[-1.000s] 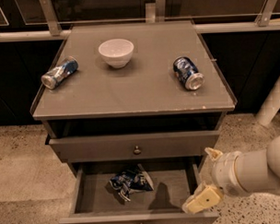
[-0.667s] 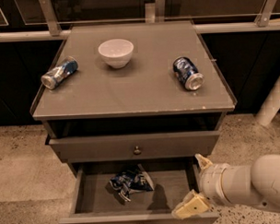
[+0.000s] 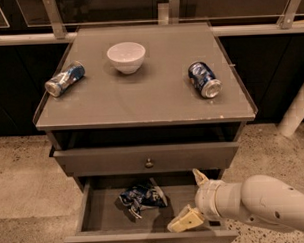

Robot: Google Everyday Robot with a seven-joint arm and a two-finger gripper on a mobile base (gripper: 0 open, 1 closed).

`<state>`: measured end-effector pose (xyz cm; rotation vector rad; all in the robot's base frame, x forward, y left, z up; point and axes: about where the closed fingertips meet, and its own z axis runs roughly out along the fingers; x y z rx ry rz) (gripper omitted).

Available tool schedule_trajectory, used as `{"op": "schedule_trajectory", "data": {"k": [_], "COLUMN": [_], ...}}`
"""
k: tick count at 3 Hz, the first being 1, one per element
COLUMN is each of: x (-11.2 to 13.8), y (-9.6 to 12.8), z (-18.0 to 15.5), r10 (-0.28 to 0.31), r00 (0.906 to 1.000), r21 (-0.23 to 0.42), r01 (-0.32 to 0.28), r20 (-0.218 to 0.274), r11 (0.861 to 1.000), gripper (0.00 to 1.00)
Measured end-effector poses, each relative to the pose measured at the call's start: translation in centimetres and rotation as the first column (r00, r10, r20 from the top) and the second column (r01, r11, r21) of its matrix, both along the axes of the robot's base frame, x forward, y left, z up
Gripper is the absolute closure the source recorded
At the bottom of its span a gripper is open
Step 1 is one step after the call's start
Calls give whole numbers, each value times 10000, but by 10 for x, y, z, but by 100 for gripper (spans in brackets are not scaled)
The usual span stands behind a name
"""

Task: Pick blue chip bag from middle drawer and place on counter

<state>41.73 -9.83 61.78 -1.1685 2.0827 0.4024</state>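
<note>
Blue chip bag (image 3: 143, 196) lies crumpled in open middle drawer (image 3: 101, 219); our claw (image 3: 193, 198), spread wide and empty, hangs near it. Reach step, we judge; next: straddle bag, pinch, lift to worktop (image 3: 156, 101).

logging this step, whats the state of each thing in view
middle drawer: open
upper drawer: shut
gripper: open, empty, over the middle drawer's right side
blue chip bag: crumpled, lying in the middle drawer
white bowl: upright on counter
left can: on its side
right can: on its side
</note>
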Motion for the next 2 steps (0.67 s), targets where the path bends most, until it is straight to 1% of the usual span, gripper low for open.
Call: {"op": "schedule_trajectory", "data": {"k": [1,2], "x": [0,0], "y": [3,-9], "z": [-4,-12], "r10": [46,-542], "r00": [10000,9984], "r21": [62,62], "r01": [-45,543], "r20": [-66,-177], "r11": [10000,9985], "gripper": [0,0]}}
